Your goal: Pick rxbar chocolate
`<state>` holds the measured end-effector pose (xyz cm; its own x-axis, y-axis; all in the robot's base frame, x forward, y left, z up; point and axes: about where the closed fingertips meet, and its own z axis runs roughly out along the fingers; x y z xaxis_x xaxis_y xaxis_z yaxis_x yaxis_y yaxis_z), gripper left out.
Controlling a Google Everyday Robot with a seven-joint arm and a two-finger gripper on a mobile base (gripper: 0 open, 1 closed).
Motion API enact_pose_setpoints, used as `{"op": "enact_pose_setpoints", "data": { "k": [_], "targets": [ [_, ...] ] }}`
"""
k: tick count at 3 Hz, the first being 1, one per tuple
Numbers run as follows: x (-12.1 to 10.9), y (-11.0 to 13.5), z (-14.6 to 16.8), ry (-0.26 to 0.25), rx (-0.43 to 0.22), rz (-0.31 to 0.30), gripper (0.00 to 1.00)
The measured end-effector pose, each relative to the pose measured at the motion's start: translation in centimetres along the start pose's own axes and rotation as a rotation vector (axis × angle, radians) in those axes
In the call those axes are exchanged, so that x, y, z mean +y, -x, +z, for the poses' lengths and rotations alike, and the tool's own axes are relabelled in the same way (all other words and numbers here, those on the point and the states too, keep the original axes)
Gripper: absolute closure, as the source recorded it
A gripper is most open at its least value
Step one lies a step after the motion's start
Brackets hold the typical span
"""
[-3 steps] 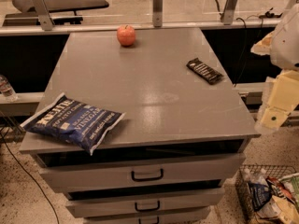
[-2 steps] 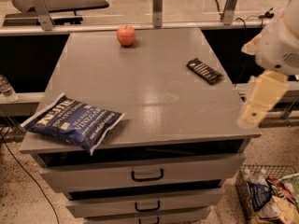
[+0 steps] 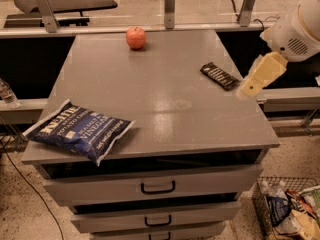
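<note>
Slide cream gripper (image 3: 248,89), just right of flat black-wrapped rxbar chocolate (image 3: 220,76), over its middle; straddle narrow width. Grip state open.

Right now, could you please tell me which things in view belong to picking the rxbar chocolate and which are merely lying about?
Part of the job:
rxbar chocolate, black wrapper, near the right edge of the cabinet top
pincer, hovering just right of the bar

Just lying about:
red apple, far edge
blue chip bag, front left corner
</note>
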<state>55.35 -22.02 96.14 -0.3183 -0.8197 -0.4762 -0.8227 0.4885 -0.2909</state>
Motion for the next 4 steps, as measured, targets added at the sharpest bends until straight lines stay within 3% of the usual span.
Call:
{"op": "enact_pose_setpoints", "data": {
  "k": [1,2,4],
  "targets": [
    [-3.5,1.8,2.2,-0.047,-0.092,0.077,0.00],
    [-4.9,3.7,4.8,-0.094,-0.115,0.137,0.00],
    [-5.0,3.9,5.0,-0.100,-0.117,0.155,0.00]
  ]
}}
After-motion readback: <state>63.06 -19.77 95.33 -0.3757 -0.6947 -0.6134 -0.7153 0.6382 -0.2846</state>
